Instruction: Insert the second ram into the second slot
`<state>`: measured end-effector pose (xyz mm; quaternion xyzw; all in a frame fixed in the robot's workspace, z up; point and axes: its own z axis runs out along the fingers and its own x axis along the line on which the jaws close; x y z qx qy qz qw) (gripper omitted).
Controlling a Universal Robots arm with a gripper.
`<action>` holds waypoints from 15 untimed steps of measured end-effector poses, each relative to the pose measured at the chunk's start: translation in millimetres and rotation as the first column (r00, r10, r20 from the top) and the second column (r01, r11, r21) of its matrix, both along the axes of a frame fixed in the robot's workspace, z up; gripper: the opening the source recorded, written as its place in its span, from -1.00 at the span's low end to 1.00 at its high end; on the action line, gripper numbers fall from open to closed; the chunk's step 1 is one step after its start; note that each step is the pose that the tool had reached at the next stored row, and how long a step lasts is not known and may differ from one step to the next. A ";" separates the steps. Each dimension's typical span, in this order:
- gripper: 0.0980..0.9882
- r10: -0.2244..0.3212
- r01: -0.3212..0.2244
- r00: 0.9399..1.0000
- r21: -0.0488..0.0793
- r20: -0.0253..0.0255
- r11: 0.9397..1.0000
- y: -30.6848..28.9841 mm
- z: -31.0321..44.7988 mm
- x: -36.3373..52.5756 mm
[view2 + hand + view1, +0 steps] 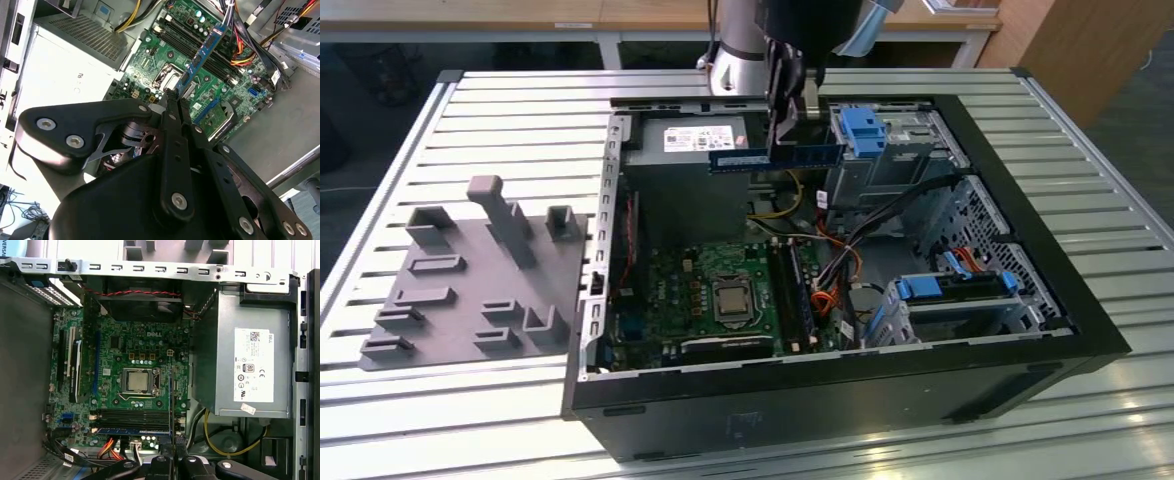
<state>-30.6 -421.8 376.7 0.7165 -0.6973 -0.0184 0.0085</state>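
My gripper (781, 148) hangs over the open computer case (1067, 300), shut on the second ram (774, 157). The thin blue stick lies level, well above the motherboard (707, 290). In the second wrist view my black fingers (172, 115) clamp the middle of the ram (202, 52), which points out over the board. The first wrist view has the ram (171, 405) edge-on as a thin blue line beside the processor socket (136, 381). Below it lie the dark memory slots (132, 416), and a blue stick (132, 430) sits in one of them. I cannot tell which is the second slot.
A grey power supply (694, 140) fills the case's far corner beside the gripper. Light-blue drive-bay clips (861, 130) stand at the exterior view's right, with bundled cables (854, 240) nearby. A grey holder with upright posts (467, 280) rests on the slatted table at the exterior view's left.
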 end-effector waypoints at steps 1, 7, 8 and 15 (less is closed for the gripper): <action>-0.90 -0.001 0.001 1.000 0.000 0.000 1.000 -0.1 0.1 0.0; -0.90 -0.043 0.043 0.999 0.000 0.000 0.999 -0.2 -0.1 0.0; -0.90 -0.056 0.056 0.998 0.000 0.000 0.998 -0.2 -0.1 0.0; -0.90 -0.156 0.156 0.988 -0.001 0.000 0.988 -0.2 -0.4 0.0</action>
